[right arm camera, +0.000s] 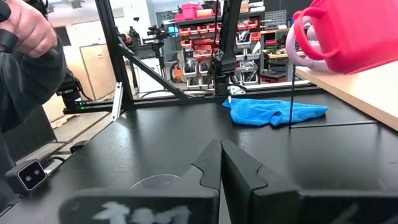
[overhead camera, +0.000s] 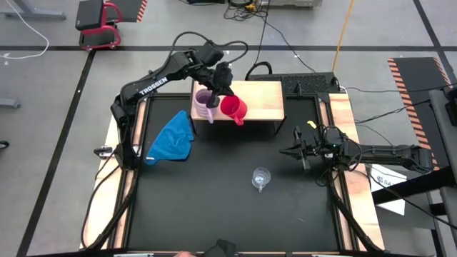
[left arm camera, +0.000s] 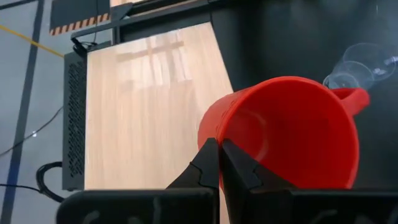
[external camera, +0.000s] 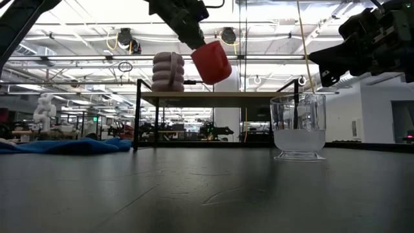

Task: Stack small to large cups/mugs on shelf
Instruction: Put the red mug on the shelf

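The red mug (external camera: 211, 62) hangs tilted in the air just above the light-wood shelf (overhead camera: 260, 100), held by my left gripper (external camera: 192, 32), which is shut on it. Beside it, the ribbed lilac-pink mug (external camera: 168, 71) stands upright on the shelf's left part. The clear glass cup (overhead camera: 261, 177) stands on the black table, near the middle. My right gripper (overhead camera: 298, 152) hovers shut to the right of the glass cup and touches nothing. My left gripper pinches the red mug's wall at its rim (left arm camera: 217, 134) between the two fingers (left arm camera: 239, 169), opposite the handle (left arm camera: 351, 98). The fingers come slanting down from above. The mug is lifted clear of the shelf (external camera: 220, 95) and tilted, hanging below the fingers.
A crumpled blue cloth (overhead camera: 173, 137) lies on the table left of the shelf. Pale wooden rails (overhead camera: 350, 143) line the table's sides. A person's arm (right arm camera: 25, 56) shows beyond the table in the right wrist view. The shelf's right half is bare.
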Controlling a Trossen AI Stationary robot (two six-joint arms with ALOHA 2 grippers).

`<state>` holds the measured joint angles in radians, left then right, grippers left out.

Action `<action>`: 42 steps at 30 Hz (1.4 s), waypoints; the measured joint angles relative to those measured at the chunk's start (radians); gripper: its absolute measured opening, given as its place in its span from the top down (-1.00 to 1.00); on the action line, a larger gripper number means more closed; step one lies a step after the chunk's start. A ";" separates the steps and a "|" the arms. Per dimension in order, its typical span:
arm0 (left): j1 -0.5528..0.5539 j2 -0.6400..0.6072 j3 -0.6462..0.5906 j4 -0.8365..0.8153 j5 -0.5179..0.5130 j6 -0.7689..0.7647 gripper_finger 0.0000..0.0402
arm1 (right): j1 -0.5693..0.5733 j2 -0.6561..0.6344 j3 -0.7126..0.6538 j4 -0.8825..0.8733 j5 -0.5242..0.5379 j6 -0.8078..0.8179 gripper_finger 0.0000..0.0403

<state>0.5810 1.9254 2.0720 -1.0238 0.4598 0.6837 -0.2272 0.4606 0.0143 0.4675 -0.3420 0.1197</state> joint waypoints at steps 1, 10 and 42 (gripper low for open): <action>0.001 0.000 0.000 0.001 -0.002 -0.003 0.99 | 0.000 0.000 0.000 0.000 0.000 -0.001 1.00; -0.028 0.000 0.000 0.170 -0.014 -0.079 0.99 | 0.000 0.000 0.000 0.000 0.000 -0.002 1.00; 0.126 0.001 0.138 0.086 0.037 -0.162 0.99 | 0.000 0.001 0.000 -0.001 0.000 -0.009 1.00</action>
<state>0.7071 1.9267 2.2105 -0.9376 0.4973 0.5218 -0.2272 0.4614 0.0144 0.4664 -0.3420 0.1112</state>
